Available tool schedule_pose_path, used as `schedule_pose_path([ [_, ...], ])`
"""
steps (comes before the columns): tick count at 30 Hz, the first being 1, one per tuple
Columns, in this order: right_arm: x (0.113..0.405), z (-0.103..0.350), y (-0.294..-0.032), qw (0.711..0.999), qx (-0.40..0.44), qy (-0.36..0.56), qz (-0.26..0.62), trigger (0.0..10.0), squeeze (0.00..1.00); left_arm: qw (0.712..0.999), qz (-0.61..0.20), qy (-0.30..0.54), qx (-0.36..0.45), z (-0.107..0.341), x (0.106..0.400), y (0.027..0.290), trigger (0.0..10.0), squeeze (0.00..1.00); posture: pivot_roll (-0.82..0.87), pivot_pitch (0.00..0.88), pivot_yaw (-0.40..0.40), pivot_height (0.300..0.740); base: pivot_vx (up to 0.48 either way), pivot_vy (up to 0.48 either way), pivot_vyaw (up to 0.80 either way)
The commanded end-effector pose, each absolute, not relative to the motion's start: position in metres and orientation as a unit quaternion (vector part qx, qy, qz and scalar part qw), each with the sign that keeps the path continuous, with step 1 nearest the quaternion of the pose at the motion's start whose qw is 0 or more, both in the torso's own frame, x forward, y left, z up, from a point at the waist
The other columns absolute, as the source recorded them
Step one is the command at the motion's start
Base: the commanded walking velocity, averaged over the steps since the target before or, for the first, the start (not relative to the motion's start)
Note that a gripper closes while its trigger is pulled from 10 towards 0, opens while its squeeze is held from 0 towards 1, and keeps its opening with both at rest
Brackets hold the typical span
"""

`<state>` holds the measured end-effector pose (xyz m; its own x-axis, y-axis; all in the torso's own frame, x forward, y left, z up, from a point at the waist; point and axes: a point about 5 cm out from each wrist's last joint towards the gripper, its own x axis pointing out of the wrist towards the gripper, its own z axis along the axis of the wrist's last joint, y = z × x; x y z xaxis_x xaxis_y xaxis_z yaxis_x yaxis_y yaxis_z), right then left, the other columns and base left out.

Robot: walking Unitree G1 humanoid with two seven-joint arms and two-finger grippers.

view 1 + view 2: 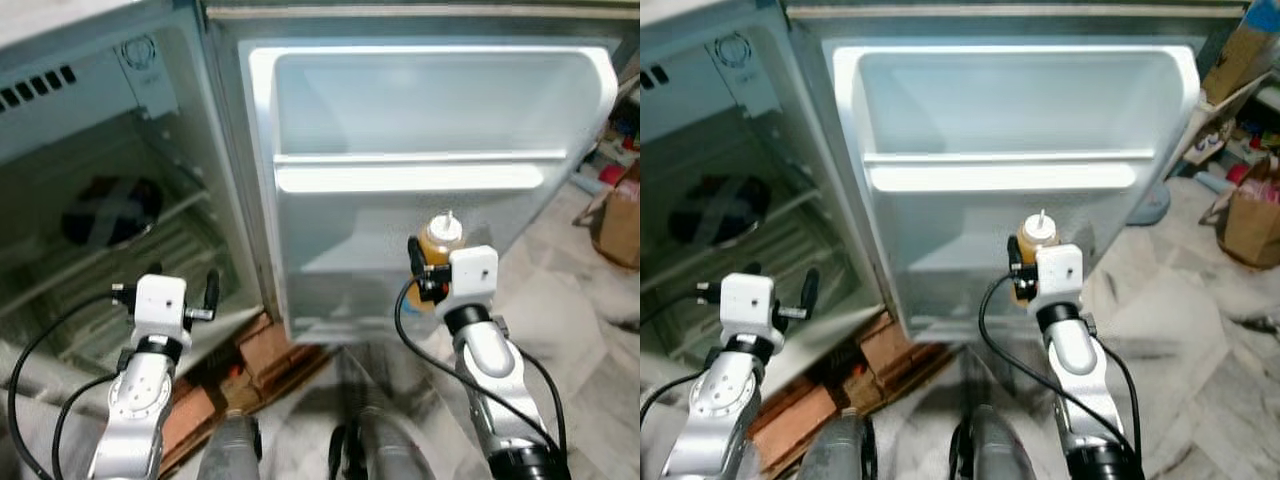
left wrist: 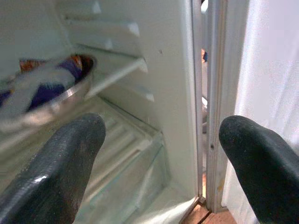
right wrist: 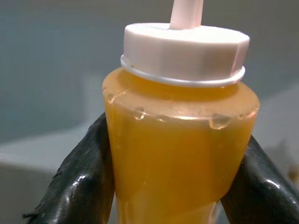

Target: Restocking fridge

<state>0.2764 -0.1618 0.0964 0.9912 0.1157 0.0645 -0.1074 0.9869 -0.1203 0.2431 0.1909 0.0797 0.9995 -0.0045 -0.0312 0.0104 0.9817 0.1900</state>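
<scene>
The right pincer (image 1: 428, 270) is clenched around a squeeze bottle (image 1: 440, 240) of orange sauce, held upright just before the open fridge door (image 1: 420, 180), below its white door shelf (image 1: 410, 175). The right wrist view shows the bottle's white cap (image 3: 184, 51) and nozzle above both fingers (image 3: 79, 186). At nine o'clock from it, the left pincer (image 1: 165, 290) hangs released before the fridge compartment; its wrist view shows a metal bowl (image 2: 51, 100) on a shelf inside.
</scene>
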Motion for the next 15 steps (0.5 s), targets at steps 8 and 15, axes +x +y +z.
schedule_pose_path([
  [8,0.2763,0.093,-0.1622,0.996,-0.061,-0.027,0.059,10.0,0.0,0.995,0.001,0.027,0.098,0.0778,0.2408,0.1929,10.0,0.0,0.08,0.147,-0.037,0.583,0.0,0.0,0.0],
  [15,0.279,0.0931,-0.1615,0.996,-0.065,-0.026,0.061,10.0,0.0,0.995,0.005,0.028,0.098,0.0785,0.2422,0.194,10.0,0.0,0.08,0.155,-0.036,0.583,0.0,0.0,0.0],
])
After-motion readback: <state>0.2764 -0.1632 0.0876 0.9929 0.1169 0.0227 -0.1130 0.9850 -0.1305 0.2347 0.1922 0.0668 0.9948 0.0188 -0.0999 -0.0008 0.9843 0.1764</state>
